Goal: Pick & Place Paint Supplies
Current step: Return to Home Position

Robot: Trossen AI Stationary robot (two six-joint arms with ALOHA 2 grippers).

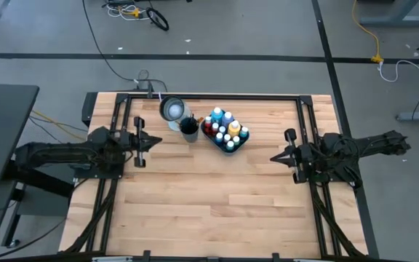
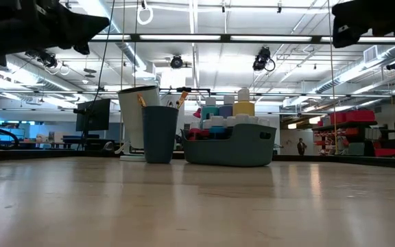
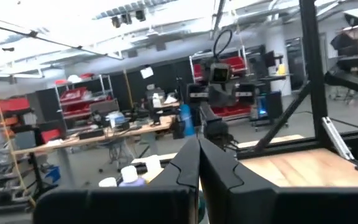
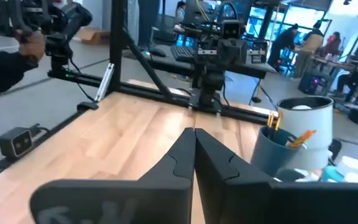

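The left gripper (image 3: 198,149) hangs over the left side of the wooden table (image 1: 209,211), its fingers pressed together on nothing, well apart from the supplies. To its right, near the far edge, a white container (image 1: 172,109) stands just beside a dark blue cup (image 2: 159,134). The paint brushes (image 4: 294,138) lean in the cup with only their handle ends showing above the rim. They look thin, light and stiff, likely to swivel in a pinch, so a hold on the bare handle just above the rim seems best; a sideways tug could tip the cup. Next comes the teal tray (image 2: 232,147), just beside the cup and packed with small paint bottles (image 1: 224,127). These are probably light, rigid and smooth, best taken from above around the cap or neck, since their neighbours leave little room for fingers. The right gripper (image 4: 194,134) waits over the right side, its fingers likewise closed and empty. The near half of the table is open for moving; dark frame rails border the sides and the far edge.
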